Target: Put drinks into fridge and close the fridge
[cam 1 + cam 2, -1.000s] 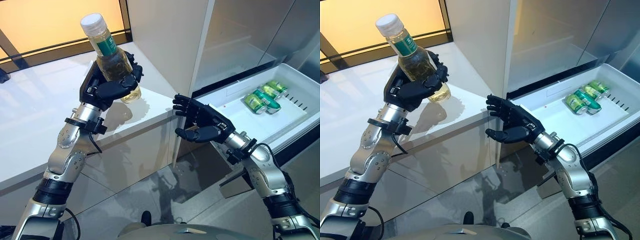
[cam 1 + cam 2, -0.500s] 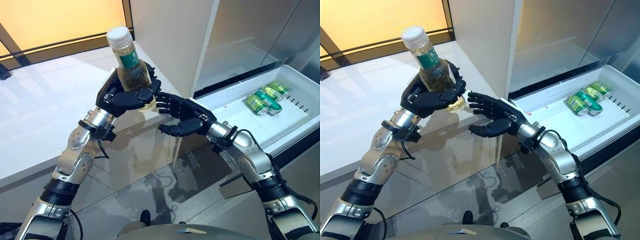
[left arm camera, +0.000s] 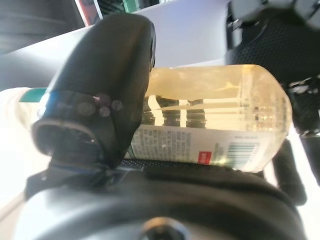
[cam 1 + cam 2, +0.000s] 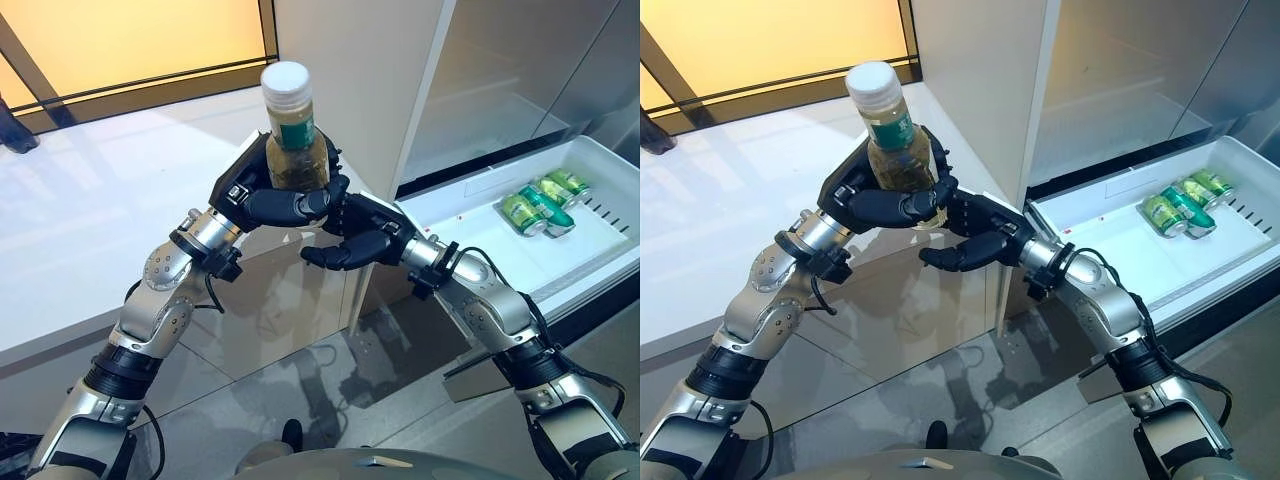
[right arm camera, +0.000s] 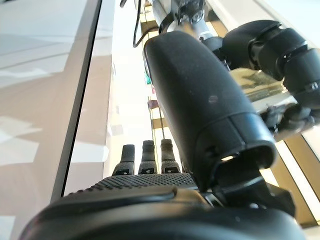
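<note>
Standing upright in mid-air above the white tabletop's [image 4: 90, 240] corner, the bottle [image 4: 292, 140] of pale yellow drink, green-labelled and white-capped, sits in the left hand [image 4: 268, 192], whose fingers and thumb are curled round its lower body. Just beside and below it, the right hand [image 4: 352, 232] reaches in from the fridge side with fingers extended and thumb apart, close against the bottle's base; whether it touches cannot be told. Well apart to the right, the fridge drawer [image 4: 470, 215] stands pulled out, with green cans [image 4: 540, 198] lying on their sides in it.
</note>
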You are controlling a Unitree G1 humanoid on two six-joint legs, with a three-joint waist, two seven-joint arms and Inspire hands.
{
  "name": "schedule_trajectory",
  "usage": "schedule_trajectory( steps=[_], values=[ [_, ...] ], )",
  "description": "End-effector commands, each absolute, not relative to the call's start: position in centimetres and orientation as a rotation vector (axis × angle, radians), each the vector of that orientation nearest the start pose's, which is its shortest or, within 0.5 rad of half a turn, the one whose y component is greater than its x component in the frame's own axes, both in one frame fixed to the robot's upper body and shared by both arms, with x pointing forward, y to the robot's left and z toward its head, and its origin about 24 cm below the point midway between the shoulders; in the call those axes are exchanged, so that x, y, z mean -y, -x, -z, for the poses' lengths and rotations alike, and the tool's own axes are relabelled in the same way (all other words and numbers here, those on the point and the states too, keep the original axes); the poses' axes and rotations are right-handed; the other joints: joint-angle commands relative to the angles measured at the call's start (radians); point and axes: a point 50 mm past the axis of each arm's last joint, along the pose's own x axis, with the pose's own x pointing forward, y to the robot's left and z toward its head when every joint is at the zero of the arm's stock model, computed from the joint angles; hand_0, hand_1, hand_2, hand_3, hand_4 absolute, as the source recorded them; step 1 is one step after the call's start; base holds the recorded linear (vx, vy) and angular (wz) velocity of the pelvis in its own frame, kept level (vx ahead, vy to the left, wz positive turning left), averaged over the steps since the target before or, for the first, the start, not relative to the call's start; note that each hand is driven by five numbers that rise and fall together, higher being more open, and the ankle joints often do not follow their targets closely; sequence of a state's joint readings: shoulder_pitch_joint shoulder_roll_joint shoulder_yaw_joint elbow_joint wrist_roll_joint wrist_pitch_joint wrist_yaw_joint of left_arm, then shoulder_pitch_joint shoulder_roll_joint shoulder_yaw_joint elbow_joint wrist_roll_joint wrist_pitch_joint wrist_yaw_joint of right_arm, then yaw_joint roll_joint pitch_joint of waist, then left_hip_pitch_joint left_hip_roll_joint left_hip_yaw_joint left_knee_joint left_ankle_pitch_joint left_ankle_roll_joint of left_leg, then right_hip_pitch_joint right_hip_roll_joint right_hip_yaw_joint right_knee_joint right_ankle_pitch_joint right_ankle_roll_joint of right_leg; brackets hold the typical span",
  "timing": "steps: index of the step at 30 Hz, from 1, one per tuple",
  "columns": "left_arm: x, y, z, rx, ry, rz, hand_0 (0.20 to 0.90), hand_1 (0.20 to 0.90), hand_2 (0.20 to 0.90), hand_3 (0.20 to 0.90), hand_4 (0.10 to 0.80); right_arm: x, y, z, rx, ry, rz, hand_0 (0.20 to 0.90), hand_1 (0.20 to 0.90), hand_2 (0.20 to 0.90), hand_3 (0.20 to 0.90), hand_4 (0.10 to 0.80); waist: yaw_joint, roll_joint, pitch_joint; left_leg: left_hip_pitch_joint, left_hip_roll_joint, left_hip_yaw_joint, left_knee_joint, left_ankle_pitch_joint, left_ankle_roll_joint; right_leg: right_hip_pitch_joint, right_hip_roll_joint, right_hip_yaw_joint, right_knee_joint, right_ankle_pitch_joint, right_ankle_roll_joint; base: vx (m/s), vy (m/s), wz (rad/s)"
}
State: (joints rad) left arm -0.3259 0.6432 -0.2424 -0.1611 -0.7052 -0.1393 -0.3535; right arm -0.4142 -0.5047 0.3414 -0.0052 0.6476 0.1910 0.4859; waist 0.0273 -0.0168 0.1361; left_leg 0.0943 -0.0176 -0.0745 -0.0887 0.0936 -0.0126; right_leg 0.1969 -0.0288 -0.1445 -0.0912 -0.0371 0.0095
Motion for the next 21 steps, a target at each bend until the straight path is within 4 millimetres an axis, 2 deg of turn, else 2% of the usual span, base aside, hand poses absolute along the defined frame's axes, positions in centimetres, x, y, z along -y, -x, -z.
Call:
schedule_trajectory(
  steps=[1, 10, 16, 17, 18, 20, 21],
  values=[
    [-13.0, -26.0, -25.9, 0.880, -0.044, 0.870, 0.300, 0.300, 0.300, 0.200, 0.100, 9.4, -29.6, -18.6, 0.305, -0.057, -1.030, 0.900, 0.900, 0.900, 0.900, 0.800, 0.000, -0.010, -0.121, 0.046, -0.027, 0.016, 0.001, -0.118, 0.011, -0.052, -0.019, -0.004, 0.020, 0.045, 0.062, 0.000, 0.000, 0.00],
    [-12.9, -26.3, -25.8, 0.859, -0.075, 0.876, 0.300, 0.300, 0.300, 0.200, 0.100, 9.1, -29.6, -19.7, 0.341, -0.038, -1.029, 0.900, 0.900, 0.900, 0.900, 0.800, 0.001, -0.010, -0.122, 0.045, -0.028, 0.016, 0.001, -0.118, 0.012, -0.053, -0.018, -0.002, 0.020, 0.045, 0.061, 0.000, 0.000, 0.00],
    [-12.8, -26.2, -25.7, 0.854, -0.065, 0.888, 0.300, 0.300, 0.300, 0.200, 0.100, 8.7, -29.4, -19.8, 0.336, -0.051, -1.057, 0.900, 0.900, 0.900, 0.900, 0.800, 0.002, -0.009, -0.123, 0.047, -0.028, 0.017, 0.001, -0.118, 0.013, -0.052, -0.019, -0.002, 0.020, 0.045, 0.060, 0.000, 0.000, 0.00],
    [-12.8, -26.2, -25.7, 0.854, -0.062, 0.891, 0.300, 0.300, 0.300, 0.200, 0.100, 8.7, -29.4, -19.8, 0.335, -0.052, -1.059, 0.707, 0.707, 0.707, 0.675, 0.575, 0.002, -0.009, -0.122, 0.047, -0.028, 0.016, 0.001, -0.118, 0.013, -0.052, -0.019, -0.002, 0.020, 0.045, 0.060, 0.000, 0.000, 0.00],
    [-12.7, -26.2, -25.7, 0.854, -0.062, 0.893, 0.300, 0.300, 0.300, 0.200, 0.100, 8.7, -29.4, -19.8, 0.334, -0.054, -1.061, 0.632, 0.632, 0.632, 0.587, 0.487, 0.002, -0.009, -0.122, 0.047, -0.028, 0.016, 0.001, -0.118, 0.013, -0.052, -0.019, -0.002, 0.020, 0.045, 0.060, 0.000, 0.000, 0.00],
    [-12.6, -26.1, -25.6, 0.851, -0.059, 0.895, 0.300, 0.300, 0.300, 0.200, 0.100, 8.5, -29.3, -19.7, 0.332, -0.054, -1.070, 0.300, 0.300, 0.300, 0.200, 0.100, 0.001, -0.008, -0.123, 0.047, -0.028, 0.016, 0.001, -0.117, 0.013, -0.053, -0.018, -0.001, 0.020, 0.046, 0.060, 0.000, 0.000, 0.00],
    [-12.5, -26.1, -25.7, 0.850, -0.059, 0.896, 0.300, 0.300, 0.300, 0.200, 0.100, 8.4, -29.3, -19.7, 0.331, -0.056, -1.071, 0.300, 0.300, 0.300, 0.200, 0.100, 0.001, -0.008, -0.123, 0.047, -0.027, 0.017, 0.001, -0.118, 0.013, -0.052, -0.018, -0.002, 0.020, 0.046, 0.060, 0.000, 0.000, 0.00]
  ],
)
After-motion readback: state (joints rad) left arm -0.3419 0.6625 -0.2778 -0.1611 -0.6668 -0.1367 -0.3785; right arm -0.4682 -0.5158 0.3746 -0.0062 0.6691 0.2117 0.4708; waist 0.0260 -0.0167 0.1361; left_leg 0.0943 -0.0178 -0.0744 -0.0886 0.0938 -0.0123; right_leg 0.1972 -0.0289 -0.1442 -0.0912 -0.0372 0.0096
